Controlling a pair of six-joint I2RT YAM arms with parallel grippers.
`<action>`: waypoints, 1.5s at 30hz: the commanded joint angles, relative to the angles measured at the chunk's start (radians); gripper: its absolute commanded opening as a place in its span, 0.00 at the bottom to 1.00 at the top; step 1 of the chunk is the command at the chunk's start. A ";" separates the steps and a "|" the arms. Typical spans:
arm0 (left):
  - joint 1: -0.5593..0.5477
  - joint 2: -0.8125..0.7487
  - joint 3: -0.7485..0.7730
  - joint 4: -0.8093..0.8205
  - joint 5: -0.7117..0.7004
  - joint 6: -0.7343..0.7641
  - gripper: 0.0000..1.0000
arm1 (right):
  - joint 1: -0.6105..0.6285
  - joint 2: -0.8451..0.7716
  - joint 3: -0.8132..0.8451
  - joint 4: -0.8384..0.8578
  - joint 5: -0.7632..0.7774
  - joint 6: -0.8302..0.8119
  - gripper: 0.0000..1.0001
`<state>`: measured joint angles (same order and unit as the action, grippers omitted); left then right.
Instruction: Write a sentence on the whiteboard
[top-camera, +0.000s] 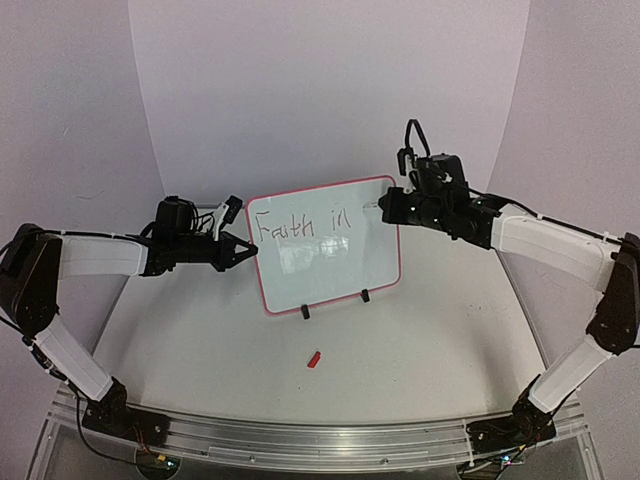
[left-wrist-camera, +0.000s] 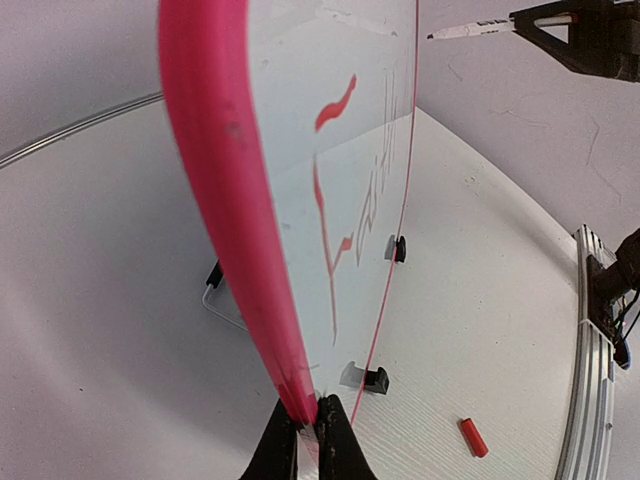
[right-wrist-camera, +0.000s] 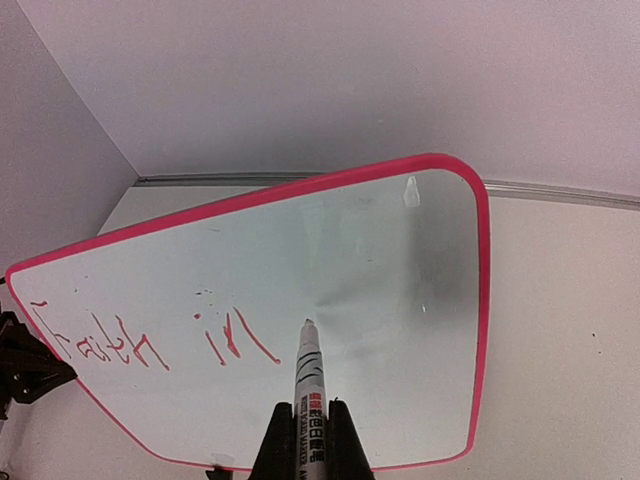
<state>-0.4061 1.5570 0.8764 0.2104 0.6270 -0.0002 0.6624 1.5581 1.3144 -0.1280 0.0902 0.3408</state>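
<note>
The whiteboard stands upright on two black feet at the middle of the table, with a pink-red rim. On it the red words "Faith in" are written along the top. My left gripper is shut on the board's left rim, seen edge-on in the left wrist view. My right gripper is shut on a white marker, whose tip points at the board just right of "in". I cannot tell if the tip touches. The marker also shows in the left wrist view.
A small red marker cap lies on the table in front of the board, also in the left wrist view. A metal rail runs along the near table edge. White walls curve close behind the board.
</note>
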 joint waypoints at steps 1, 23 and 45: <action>0.000 0.019 0.007 -0.025 -0.074 0.063 0.00 | 0.000 0.030 0.045 0.018 0.025 -0.014 0.00; 0.001 0.015 0.009 -0.028 -0.073 0.064 0.00 | -0.006 0.045 -0.016 -0.014 0.019 0.025 0.00; 0.000 0.018 0.009 -0.026 -0.072 0.065 0.00 | -0.006 0.019 0.025 0.042 0.029 0.037 0.00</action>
<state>-0.4057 1.5570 0.8764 0.2104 0.6266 -0.0006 0.6617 1.6138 1.2999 -0.1383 0.0967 0.3714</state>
